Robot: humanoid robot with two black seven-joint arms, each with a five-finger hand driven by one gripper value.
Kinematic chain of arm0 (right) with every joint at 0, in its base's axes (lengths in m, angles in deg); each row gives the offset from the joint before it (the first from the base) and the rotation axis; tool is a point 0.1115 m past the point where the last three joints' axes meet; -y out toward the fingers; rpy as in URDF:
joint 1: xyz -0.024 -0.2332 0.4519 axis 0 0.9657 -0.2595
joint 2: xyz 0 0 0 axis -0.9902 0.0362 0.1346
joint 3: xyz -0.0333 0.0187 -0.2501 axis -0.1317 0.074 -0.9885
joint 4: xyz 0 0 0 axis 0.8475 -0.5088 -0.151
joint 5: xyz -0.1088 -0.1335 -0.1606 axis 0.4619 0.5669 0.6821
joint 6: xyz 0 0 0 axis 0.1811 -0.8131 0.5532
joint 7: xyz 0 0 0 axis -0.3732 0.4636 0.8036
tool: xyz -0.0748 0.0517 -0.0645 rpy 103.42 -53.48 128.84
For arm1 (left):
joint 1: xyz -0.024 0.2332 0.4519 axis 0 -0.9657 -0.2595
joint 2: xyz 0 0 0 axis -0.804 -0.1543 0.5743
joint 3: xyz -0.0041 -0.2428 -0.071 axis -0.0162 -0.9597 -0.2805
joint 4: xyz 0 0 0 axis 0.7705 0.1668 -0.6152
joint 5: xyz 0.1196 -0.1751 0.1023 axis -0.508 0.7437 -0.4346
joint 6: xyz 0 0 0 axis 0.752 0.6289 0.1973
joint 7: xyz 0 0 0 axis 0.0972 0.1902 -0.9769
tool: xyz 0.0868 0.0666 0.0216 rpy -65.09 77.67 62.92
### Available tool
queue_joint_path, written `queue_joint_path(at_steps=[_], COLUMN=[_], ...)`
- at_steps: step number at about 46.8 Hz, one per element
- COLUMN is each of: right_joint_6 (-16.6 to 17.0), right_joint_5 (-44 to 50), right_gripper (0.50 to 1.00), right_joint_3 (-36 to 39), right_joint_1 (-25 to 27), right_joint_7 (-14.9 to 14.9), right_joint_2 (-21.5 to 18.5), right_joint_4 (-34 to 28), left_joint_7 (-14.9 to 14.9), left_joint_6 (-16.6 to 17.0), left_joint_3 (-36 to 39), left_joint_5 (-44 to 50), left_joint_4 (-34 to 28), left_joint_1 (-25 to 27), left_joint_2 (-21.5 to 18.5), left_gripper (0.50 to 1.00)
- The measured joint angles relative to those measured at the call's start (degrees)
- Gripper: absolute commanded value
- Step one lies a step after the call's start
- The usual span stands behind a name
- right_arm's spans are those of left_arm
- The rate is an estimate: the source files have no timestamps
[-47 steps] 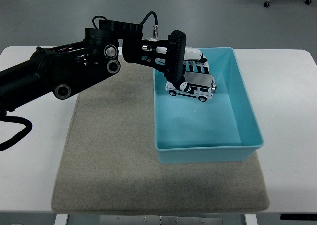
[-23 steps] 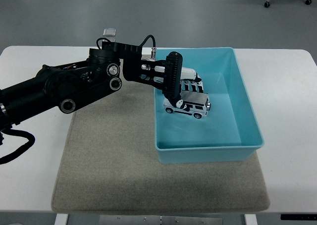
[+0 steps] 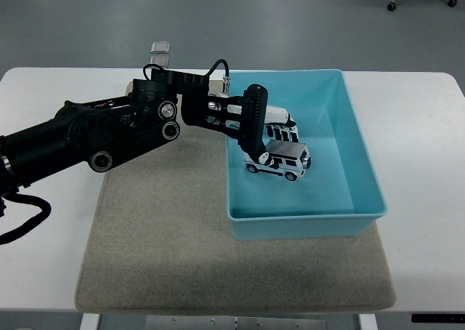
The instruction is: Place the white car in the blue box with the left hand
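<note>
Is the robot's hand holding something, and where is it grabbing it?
It is just letting go. The left hand had the small white toy car by its roof and upper sides, inside the light blue plastic box.

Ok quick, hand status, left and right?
Left hand: inside the blue box, fingers letting go of the white car.
Right hand: not in view.

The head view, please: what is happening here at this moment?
The robot's left hand reaches in from the left and is letting go of the white car inside the blue box. The car is low over the box floor or resting on it; the picture does not settle which. The fingers are still at the car. The box stands on a grey mat on the white table. The right arm is not in view.
</note>
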Motion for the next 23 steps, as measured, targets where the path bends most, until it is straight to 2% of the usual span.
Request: queue_joint_path(at_steps=[4,7,13,14,17,18,23], right_joint_6=[0.0,0.0,0.0,0.0,0.0,0.0,0.0], right_joint_5=[0.0,0.0,0.0,0.0,0.0,0.0,0.0], right_gripper=[0.936,0.936,0.936,0.936,0.936,0.936,0.936], right_joint_3=[0.0,0.0,0.0,0.0,0.0,0.0,0.0], right_joint_1=[0.0,0.0,0.0,0.0,0.0,0.0,0.0], right_joint_7=[0.0,0.0,0.0,0.0,0.0,0.0,0.0], right_joint_2=[0.0,0.0,0.0,0.0,0.0,0.0,0.0], right_joint_4=[0.0,0.0,0.0,0.0,0.0,0.0,0.0], left_joint_7=[0.0,0.0,-0.4,-0.5,-0.6,-0.6,-0.7], left_joint_6=[-0.1,-0.1,-0.1,0.0,0.0,0.0,0.0], left_joint_3=[0.0,0.0,0.0,0.0,0.0,0.0,0.0], left_joint_5=[0.0,0.0,0.1,0.1,0.1,0.1,0.1], left_joint_4=[0.0,0.0,0.0,0.0,0.1,0.1,0.1], left_joint_1=[-0.1,-0.1,-0.1,-0.1,-0.1,-0.1,0.0], left_joint_2=[0.0,0.0,0.0,0.0,0.0,0.0,-0.1], left_gripper=[0.737,0.771,0.776,0.797,0.959,0.977,0.988])
